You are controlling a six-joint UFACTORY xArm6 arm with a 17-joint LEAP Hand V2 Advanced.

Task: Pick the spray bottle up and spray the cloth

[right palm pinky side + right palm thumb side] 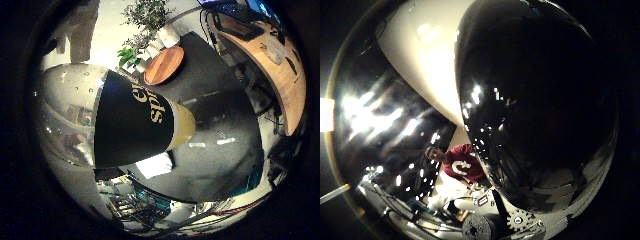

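The spray bottle [135, 125] lies right against the palm and fills much of both views. It has a black label with gold lettering, yellowish liquid at one end and a pale, shiny part at the other. In the thumb side view its glossy black side [535, 110] blocks most of the picture. It hangs off the dark table [220, 165], held by my right hand [520, 220], of which only geared and black parts show. A white cloth [155, 165] lies flat on the dark table, beyond the bottle.
A round wooden board [164, 65] and a leafy plant [145, 20] stand on the far end of the dark table. A curved wooden desk [280, 65] with screens runs along one side. Teal and metal equipment [135, 205] sits by the table's near edge.
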